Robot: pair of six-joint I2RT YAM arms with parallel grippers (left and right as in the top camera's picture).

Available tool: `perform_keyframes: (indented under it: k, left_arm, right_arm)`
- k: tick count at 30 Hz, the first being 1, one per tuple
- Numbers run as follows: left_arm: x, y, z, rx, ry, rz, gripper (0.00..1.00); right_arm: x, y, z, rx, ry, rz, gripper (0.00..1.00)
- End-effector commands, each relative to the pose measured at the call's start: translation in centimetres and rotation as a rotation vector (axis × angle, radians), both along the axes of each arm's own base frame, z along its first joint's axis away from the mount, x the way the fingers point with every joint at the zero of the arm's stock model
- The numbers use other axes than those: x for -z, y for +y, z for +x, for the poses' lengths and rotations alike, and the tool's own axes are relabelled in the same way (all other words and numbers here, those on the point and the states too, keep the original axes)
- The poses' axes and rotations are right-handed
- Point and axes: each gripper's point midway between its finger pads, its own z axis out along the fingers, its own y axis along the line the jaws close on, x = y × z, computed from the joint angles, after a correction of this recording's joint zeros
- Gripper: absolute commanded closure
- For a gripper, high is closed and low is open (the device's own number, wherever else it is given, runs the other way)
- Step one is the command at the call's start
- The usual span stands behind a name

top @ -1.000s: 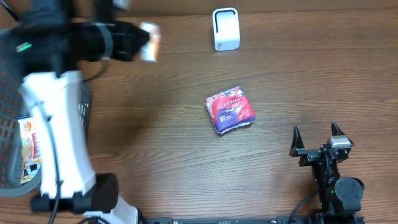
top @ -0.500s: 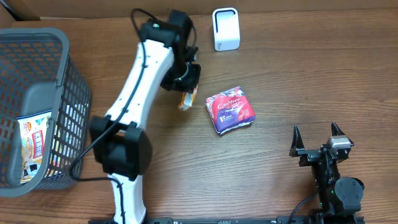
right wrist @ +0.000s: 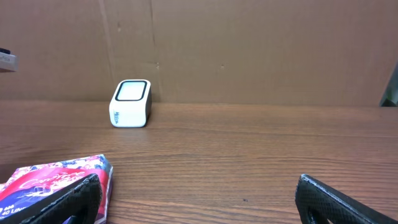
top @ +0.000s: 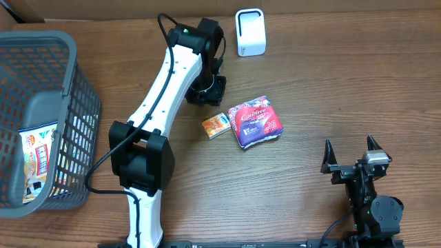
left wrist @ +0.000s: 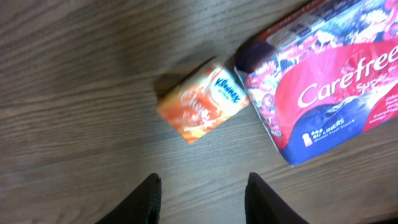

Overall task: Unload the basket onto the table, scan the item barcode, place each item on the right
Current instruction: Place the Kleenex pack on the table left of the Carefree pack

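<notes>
A small orange Kleenex tissue pack (top: 216,126) (left wrist: 202,102) lies flat on the wooden table, just left of a red and purple Carefree liner pack (top: 255,122) (left wrist: 329,81) (right wrist: 50,183). My left gripper (top: 207,95) (left wrist: 202,180) hovers just behind the tissue pack. It is open, with only bare wood between its fingers. The white scanner (top: 250,32) (right wrist: 130,102) stands at the table's far edge. Near the front right, my right gripper (top: 351,146) (right wrist: 199,186) stands wide open and empty, facing the scanner.
A grey mesh basket (top: 41,41) sits at the left edge and holds more packaged goods (top: 38,151). A cardboard wall (right wrist: 249,50) rises behind the scanner. The left arm's white links (top: 162,89) stretch across the table's left half.
The left arm swung from the basket side to the table's middle with the orange tissue pack. Its jaws have opened, and the pack now lies beside the Carefree pack. The right arm is unchanged.
</notes>
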Motion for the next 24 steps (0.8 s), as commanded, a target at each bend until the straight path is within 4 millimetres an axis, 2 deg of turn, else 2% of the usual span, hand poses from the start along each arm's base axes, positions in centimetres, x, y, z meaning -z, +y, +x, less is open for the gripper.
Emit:
perform_keyframes:
  k: [1, 3, 7, 11, 14, 19, 21, 24]
  left_arm:
    - [0.0, 0.1, -0.3, 0.001, 0.022, 0.018, 0.66]
    - [-1.5, 0.4, 0.0, -0.008, 0.006, 0.014, 0.67]
    - [-6.1, 1.6, 1.3, -0.038, -0.090, 0.004, 0.66]
    - [-12.3, 3.3, 3.6, -0.089, -0.298, -0.046, 0.59]
    - [-16.9, 5.1, 4.3, -0.138, -0.441, -0.082, 0.52]
    - [-23.1, 10.6, 2.9, -0.258, -0.611, -0.094, 0.40]
    - [-25.3, 13.6, 1.7, -0.327, -0.671, -0.084, 0.24]
    - [-28.4, 18.8, -0.7, -0.457, -0.763, -0.049, 0.13]
  right_arm:
    - [0.2, -0.2, 0.0, 0.011, -0.003, -0.004, 0.00]
    - [0.2, -0.2, 0.0, 0.011, -0.003, -0.004, 0.00]
    - [0.2, -0.2, 0.0, 0.011, -0.003, -0.004, 0.00]
    - [0.2, -0.2, 0.0, 0.011, -0.003, -0.004, 0.00]
    - [0.2, -0.2, 0.0, 0.011, -0.003, -0.004, 0.00]
    - [0.2, -0.2, 0.0, 0.012, -0.003, -0.004, 0.00]
    - [0.2, -0.2, 0.0, 0.011, -0.003, -0.004, 0.00]
    - [0.2, -0.2, 0.0, 0.011, -0.003, -0.004, 0.00]
